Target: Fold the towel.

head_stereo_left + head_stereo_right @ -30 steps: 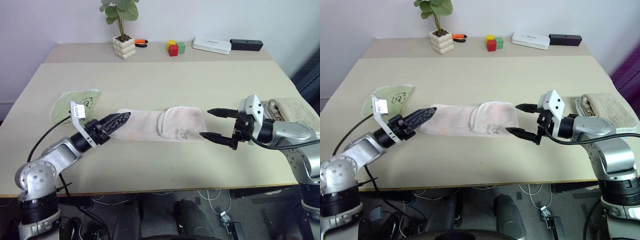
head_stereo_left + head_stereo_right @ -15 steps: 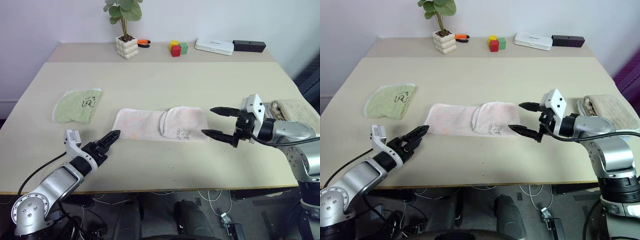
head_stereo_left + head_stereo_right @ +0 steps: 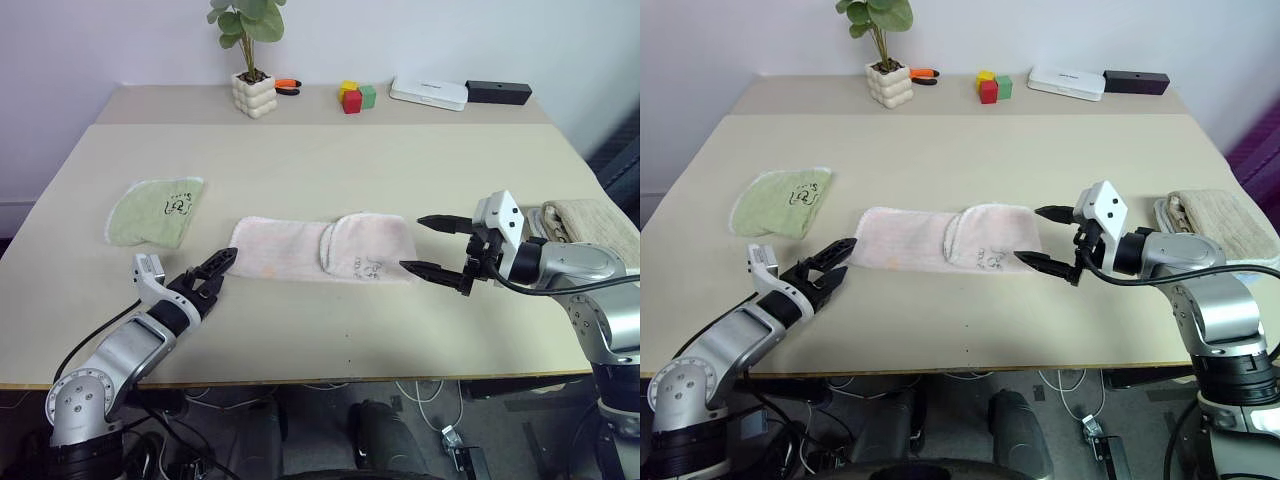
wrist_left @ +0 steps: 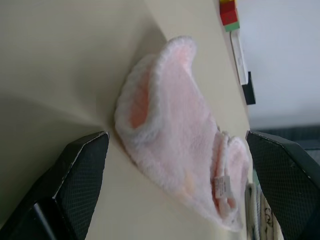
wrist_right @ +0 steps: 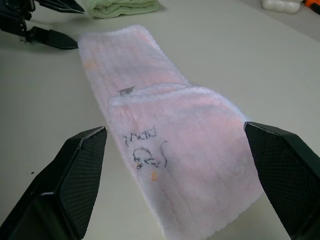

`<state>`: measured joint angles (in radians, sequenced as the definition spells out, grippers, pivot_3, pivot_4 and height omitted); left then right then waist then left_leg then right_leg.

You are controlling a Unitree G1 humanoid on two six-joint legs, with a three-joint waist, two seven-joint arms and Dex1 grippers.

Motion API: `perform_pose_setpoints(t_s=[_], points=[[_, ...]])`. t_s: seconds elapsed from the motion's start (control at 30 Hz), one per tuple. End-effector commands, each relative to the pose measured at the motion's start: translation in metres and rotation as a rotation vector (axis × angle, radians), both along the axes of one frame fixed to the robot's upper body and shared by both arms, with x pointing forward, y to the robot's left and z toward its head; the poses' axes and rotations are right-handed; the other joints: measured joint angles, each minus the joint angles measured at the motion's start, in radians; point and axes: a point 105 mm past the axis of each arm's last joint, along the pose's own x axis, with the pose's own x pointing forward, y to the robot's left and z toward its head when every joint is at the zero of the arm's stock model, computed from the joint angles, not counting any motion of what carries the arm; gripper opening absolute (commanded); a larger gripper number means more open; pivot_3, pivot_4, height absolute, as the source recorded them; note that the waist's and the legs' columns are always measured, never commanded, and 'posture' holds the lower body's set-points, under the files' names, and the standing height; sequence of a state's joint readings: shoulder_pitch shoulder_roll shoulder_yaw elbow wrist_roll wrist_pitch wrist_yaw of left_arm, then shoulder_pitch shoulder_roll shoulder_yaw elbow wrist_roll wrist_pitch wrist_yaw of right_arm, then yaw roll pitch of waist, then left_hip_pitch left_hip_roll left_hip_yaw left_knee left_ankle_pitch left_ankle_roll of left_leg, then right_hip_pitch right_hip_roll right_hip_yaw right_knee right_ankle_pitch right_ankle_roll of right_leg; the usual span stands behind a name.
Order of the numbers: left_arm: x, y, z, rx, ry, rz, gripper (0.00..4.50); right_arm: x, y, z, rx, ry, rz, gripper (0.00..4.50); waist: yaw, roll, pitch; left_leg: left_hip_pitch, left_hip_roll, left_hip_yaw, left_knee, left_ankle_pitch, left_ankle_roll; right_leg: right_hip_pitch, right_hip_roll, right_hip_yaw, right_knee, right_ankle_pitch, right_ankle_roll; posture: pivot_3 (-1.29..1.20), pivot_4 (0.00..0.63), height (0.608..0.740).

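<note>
Only wristward, towel's tiny tag

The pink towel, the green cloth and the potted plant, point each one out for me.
pink towel (image 3: 290, 250), left eye view, on its flat single layer left of the folded flap.
green cloth (image 3: 150, 212), left eye view, on its middle.
potted plant (image 3: 249, 95), left eye view, on its white pot.

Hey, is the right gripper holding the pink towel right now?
No, the right gripper is open beside the towel, its fingers spread wide with nothing between them.
</note>
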<state>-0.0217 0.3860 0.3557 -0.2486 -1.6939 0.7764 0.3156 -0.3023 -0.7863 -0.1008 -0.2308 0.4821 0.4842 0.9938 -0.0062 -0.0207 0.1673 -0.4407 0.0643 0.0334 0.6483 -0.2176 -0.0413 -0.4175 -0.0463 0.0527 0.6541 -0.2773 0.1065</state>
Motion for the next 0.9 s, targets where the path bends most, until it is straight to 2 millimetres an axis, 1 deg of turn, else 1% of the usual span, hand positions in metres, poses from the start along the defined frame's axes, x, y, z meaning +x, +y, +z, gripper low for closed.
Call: perform_pose_setpoints(t_s=[0.03, 0.13, 0.3, 0.4, 0.47, 0.63, 0.67, 0.8, 0.9], points=[[0.006, -0.008, 0.006, -0.007, -0.033, -0.033, 4.5, -0.001, 0.006, 0.012, -0.005, -0.061, 0.017, 4.48, 0.001, 0.0, 0.0, 0.0, 0.0, 0.0, 0.0, 0.0, 0.0, 0.0, 0.0, 0.0, 0.0, 0.0, 0.0, 0.0, 0.15, 0.74], [0.009, -0.014, 0.009, -0.063, -0.039, -0.039, 4.5, 0.0, 0.007, 0.013, -0.012, -0.071, 0.015, 4.48, 0.0, 0.0, 0.0, 0.0, 0.0, 0.0, 0.0, 0.0, 0.0, 0.001, 0.0, 0.0, -0.001, 0.0, 0.0, 0.0, 0.15, 0.74], [0.011, -0.019, 0.008, -0.087, -0.028, -0.052, 4.5, 0.0, 0.011, 0.016, -0.036, -0.091, 0.023, 4.48, -0.002, 0.0, 0.0, 0.0, 0.0, 0.0, 0.0, 0.0, 0.0, 0.001, 0.0, 0.0, -0.001, 0.0, 0.0, 0.0, 0.15, 0.74], [0.014, -0.018, 0.008, -0.101, -0.026, -0.04, 3.65, 0.0, 0.011, 0.018, -0.037, -0.099, 0.02, 4.5, -0.001, 0.0, 0.0, 0.0, 0.0, 0.0, 0.0, 0.0, 0.0, 0.001, 0.0, 0.0, -0.001, 0.0, 0.0, 0.0, 0.15, 0.74], [0.015, -0.017, 0.008, -0.094, -0.027, -0.039, 2.79, 0.0, 0.011, 0.018, -0.039, -0.101, 0.017, 4.5, 0.0, 0.0, 0.0, 0.0, 0.0, 0.0, 0.0, 0.0, 0.0, 0.001, 0.0, 0.0, -0.001, 0.0, 0.0, 0.0, 0.15, 0.74], [0.018, -0.02, 0.013, -0.093, -0.045, -0.044, 0.13, 0.001, 0.01, 0.017, -0.04, -0.1, 0.009, 4.5, 0.0, 0.0, 0.0, 0.0, 0.0, 0.0, 0.0, 0.0, 0.0, 0.001, 0.0, 0.0, -0.002, 0.0, 0.0, 0.0, 0.15, 0.74], [0.019, -0.02, 0.014, -0.095, -0.048, -0.04, 0.06, 0.002, 0.009, 0.016, -0.04, -0.099, 0.005, 4.5, 0.0, 0.0, 0.0, 0.0, 0.0, 0.0, 0.0, 0.0, 0.0, 0.001, 0.0, 0.0, -0.002, 0.0, 0.0, 0.0, 0.15, 0.74], [0.019, -0.019, 0.015, -0.093, -0.054, -0.03, 0.06, 0.004, 0.005, 0.014, -0.045, -0.096, -0.008, 4.5, -0.001, 0.0, 0.0, 0.0, 0.0, 0.0, 0.0, 0.0, 0.0, 0.002, 0.0, 0.0, -0.002, 0.0, 0.0, 0.0, 0.15, 0.74], [0.019, -0.023, 0.026, -0.035, -0.121, -0.066, 0.06, 0.005, -0.001, 0.013, -0.039, -0.082, -0.029, 4.5, -0.001, 0.0, 0.0, 0.0, 0.0, 0.0, 0.0, 0.0, 0.0, 0.002, 0.0, 0.0, -0.003, 0.0, 0.0, 0.0, 0.15, 0.74]])
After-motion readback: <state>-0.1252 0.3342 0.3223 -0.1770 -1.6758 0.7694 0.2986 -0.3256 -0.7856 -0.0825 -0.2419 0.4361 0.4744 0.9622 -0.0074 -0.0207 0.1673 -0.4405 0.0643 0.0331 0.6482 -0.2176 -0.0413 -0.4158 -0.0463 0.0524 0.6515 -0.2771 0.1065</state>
